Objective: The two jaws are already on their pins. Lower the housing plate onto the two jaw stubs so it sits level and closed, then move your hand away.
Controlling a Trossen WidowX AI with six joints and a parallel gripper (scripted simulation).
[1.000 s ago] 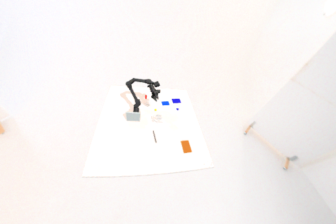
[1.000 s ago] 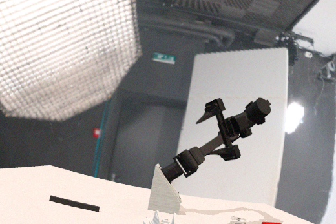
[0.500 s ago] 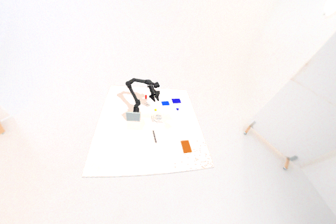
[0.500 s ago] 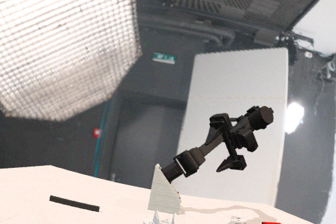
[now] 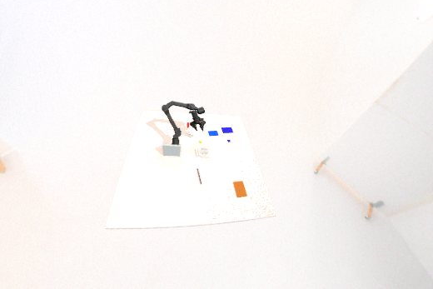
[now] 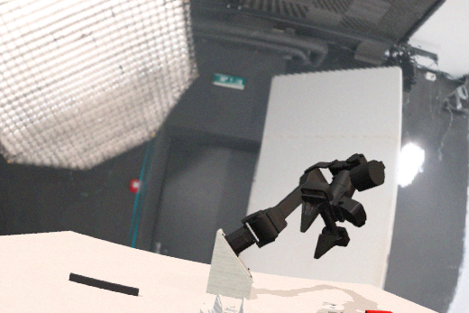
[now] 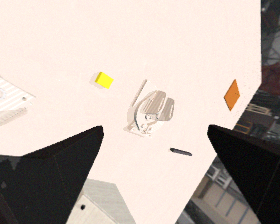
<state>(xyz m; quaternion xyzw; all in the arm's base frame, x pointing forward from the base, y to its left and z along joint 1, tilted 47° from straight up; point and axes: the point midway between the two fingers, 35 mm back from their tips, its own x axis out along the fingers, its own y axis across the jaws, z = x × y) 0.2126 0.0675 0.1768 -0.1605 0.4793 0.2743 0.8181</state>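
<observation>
A pale assembly (image 5: 202,152) (image 7: 153,106) lies on the table, with two brownish-grey rounded jaw-like pieces side by side on it. At this size I cannot tell whether a plate lies over the jaw stubs or whether it is level. A pale striped flat piece (image 7: 5,92) with a ring mark is cut off at the left of the wrist view; I cannot tell whether it is the housing plate. My gripper (image 5: 197,128) (image 6: 310,244) (image 7: 154,129) is wide open and empty, high above the table and apart from the assembly.
A yellow block (image 5: 200,142) (image 7: 104,80) lies near the assembly. A black bar (image 5: 199,176) (image 6: 104,284) (image 7: 181,151) and an orange plate (image 5: 240,189) (image 7: 232,95) lie farther off. Blue pads (image 5: 213,133) (image 5: 227,130), a small blue block (image 5: 228,141) and a red object (image 5: 188,125) are also there.
</observation>
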